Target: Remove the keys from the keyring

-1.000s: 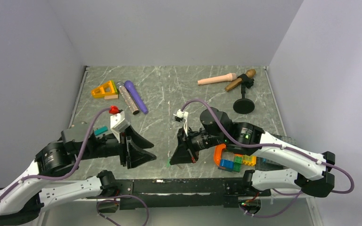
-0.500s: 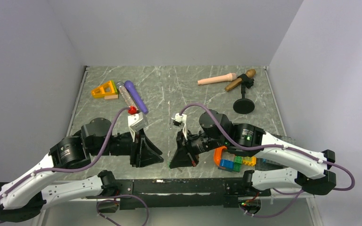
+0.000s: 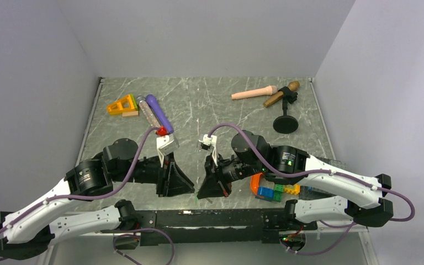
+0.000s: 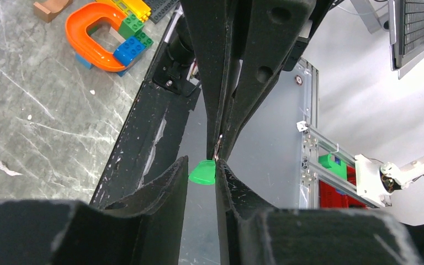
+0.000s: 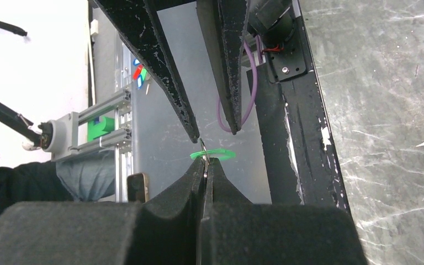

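Observation:
The bright green key point(image 4: 201, 173) hangs from a thin metal keyring point(image 5: 204, 153) just past the table's front edge. My right gripper point(image 5: 205, 163) is shut on the keyring and holds it up; it also shows in the left wrist view point(image 4: 219, 153) and the top view point(image 3: 200, 193). My left gripper point(image 4: 201, 165) is open by a narrow gap, with the green key between its fingertips. It faces the right gripper tip to tip in the top view point(image 3: 191, 187). The green key looks edge-on in the right wrist view point(image 5: 215, 155). The teal key is hidden.
An orange arch with coloured bricks point(image 3: 265, 185) lies right of the right gripper. A microphone on a stand point(image 3: 284, 105) and a peach handle point(image 3: 254, 93) are at the back right. Purple and glitter tubes point(image 3: 154, 113) and an orange triangle block point(image 3: 122, 105) are at the back left.
My left arm has swung right to meet the right gripper, and its jaws have narrowed around the green key. The right gripper has shifted slightly left, still holding the ring.

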`<state>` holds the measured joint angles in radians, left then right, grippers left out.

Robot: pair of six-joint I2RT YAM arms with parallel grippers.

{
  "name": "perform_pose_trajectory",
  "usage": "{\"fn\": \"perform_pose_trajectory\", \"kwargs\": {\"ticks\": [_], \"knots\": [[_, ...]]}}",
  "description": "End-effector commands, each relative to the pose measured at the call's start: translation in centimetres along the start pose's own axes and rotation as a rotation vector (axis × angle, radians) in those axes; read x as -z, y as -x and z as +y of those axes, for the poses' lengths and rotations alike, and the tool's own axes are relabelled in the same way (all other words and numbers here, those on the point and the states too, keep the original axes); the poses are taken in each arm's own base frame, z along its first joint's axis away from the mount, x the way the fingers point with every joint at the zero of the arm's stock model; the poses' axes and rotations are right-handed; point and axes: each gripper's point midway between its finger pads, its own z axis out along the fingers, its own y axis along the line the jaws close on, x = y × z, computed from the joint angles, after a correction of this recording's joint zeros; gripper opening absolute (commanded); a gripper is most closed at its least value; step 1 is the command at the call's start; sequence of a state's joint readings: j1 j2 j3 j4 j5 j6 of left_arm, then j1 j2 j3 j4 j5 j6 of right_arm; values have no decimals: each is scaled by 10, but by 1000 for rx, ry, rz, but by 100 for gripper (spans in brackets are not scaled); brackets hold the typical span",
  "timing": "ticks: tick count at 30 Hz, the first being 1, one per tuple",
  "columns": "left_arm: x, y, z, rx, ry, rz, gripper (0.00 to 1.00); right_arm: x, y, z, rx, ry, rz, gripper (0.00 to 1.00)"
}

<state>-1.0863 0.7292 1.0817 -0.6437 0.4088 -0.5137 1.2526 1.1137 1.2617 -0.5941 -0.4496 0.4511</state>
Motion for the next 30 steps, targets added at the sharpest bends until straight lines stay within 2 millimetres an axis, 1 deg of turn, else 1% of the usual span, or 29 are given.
{"fn": "perform_pose_trajectory", "kwargs": {"ticks": [1,5,13,16,17,18,19,22,23,25,27,28,29,30], "knots": [[-1,7,-13,-2,-63,-30,30,8,17,13,48,20,-55,0],[-5,6,-13,11,-80,-27,27,7,17,14,52,20,-58,0],[-8,3,-12,21,-83,-18,17,7,19,13,56,12,-70,0],[-9,2,-12,22,-86,-18,11,7,20,13,58,9,-81,0],[-9,2,-12,25,-86,-18,8,7,20,12,59,8,-84,0],[-9,1,-12,25,-88,-18,2,7,20,12,59,6,-89,0],[-9,1,-12,27,-90,-20,0,8,21,12,60,5,-93,0],[-6,5,-13,30,-86,-44,0,10,23,11,61,-4,-115,0],[-6,6,-13,31,-82,-55,0,10,24,11,60,-6,-122,5],[-4,10,-11,34,-66,-79,0,12,27,10,59,-11,-152,25],[-2,14,-10,40,-54,-101,0,14,28,9,53,-13,-179,55],[-1,16,-10,40,-49,-111,0,16,30,8,50,-19,-199,65],[0,17,-9,41,-43,-118,0,18,32,7,46,-26,-222,71],[1,20,-10,41,-40,-127,0,21,33,6,43,-33,-245,73]]}}
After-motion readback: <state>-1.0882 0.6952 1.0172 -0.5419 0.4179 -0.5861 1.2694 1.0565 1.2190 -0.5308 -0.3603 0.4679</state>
